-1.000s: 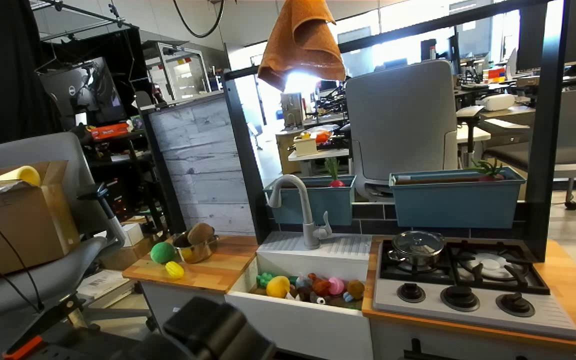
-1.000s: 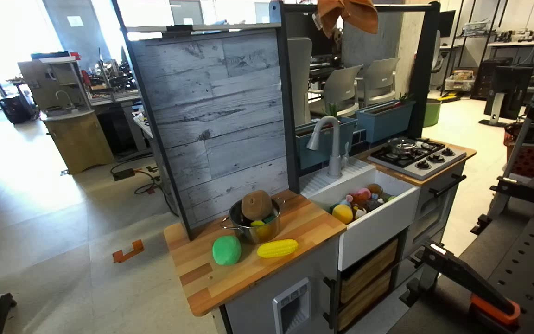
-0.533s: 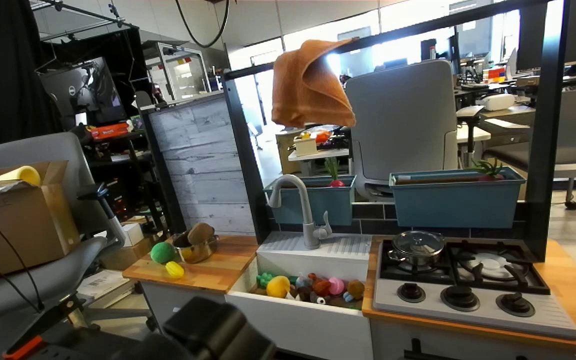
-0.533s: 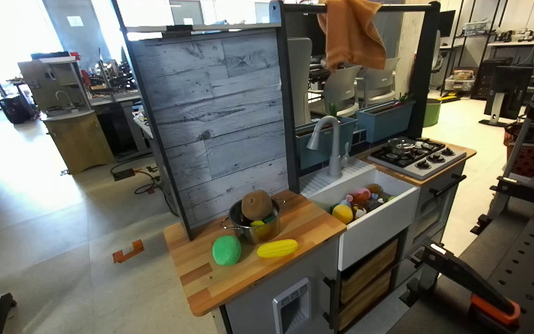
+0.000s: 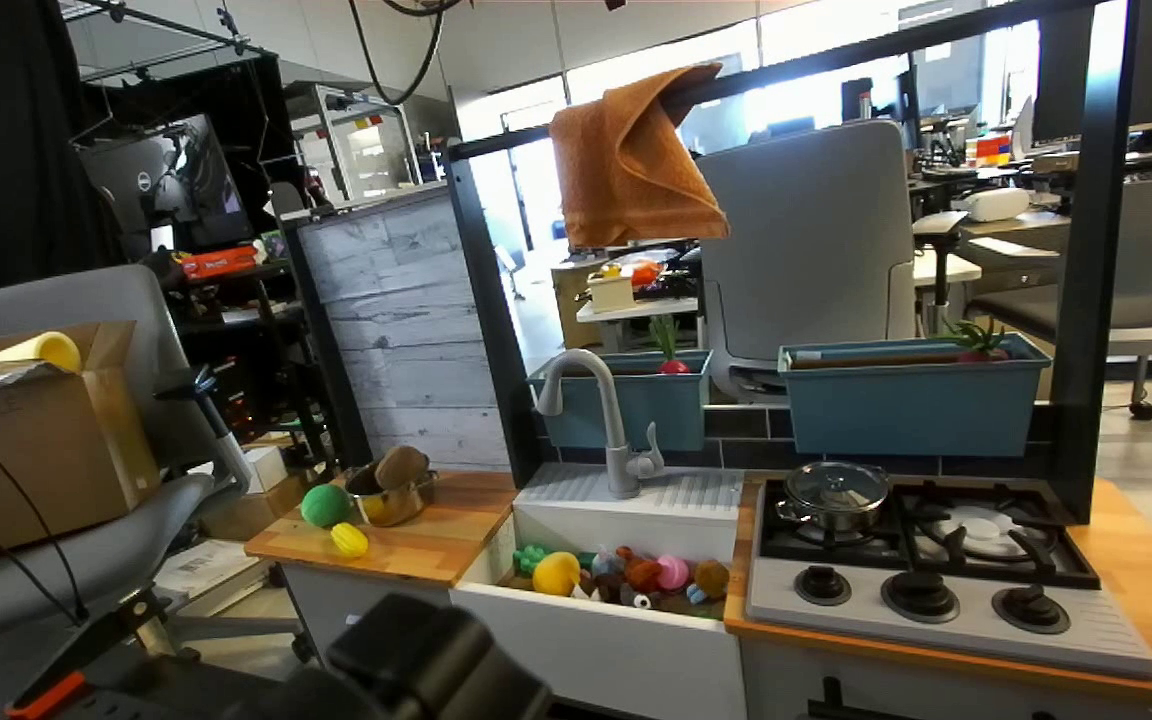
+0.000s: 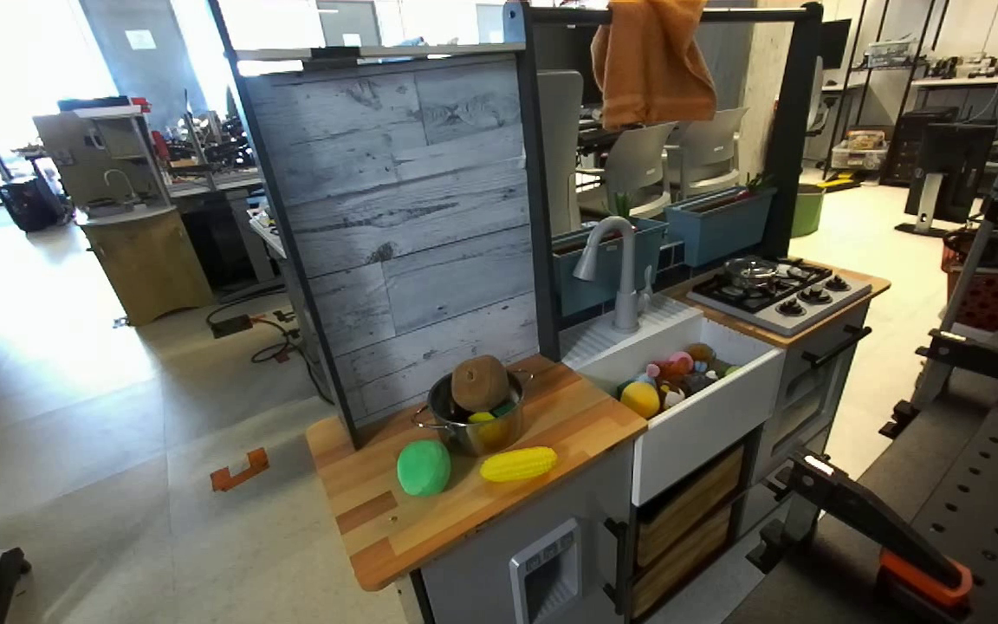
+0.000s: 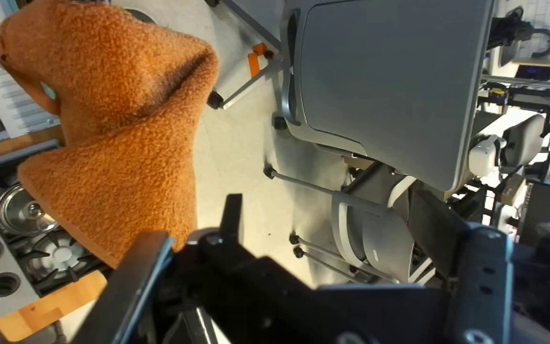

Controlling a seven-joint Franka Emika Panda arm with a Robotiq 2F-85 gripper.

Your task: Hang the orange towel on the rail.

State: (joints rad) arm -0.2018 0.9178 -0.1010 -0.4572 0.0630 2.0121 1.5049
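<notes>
The orange towel [image 5: 641, 170] lies over the rail [image 5: 866, 47] near its left part in an exterior view. Most of the cloth hangs down on the near side in creased folds, and one corner juts out above the bar. In an exterior view the towel [image 6: 655, 74] is cut off by the top edge, with the rail [image 6: 759, 15] showing beside it. Only the wrist view shows my gripper [image 7: 330, 215], its jaws wide apart with nothing between them. The towel [image 7: 127, 124] is left of the fingers [image 7: 231, 215] there, apart from the space between them.
Below the rail are a curved grey tap [image 5: 606, 410], a sink [image 5: 596, 610] with several toys, two blue planters [image 5: 916, 400] and a stove with a lidded pot [image 5: 836, 495]. Black upright posts [image 5: 1086, 270] bear the rail. A grey chair [image 7: 385, 86] stands behind.
The towel came down from above the rail onto it and now drapes there, a little settled since half a second ago. The cable at the top of an exterior view has shifted.
</notes>
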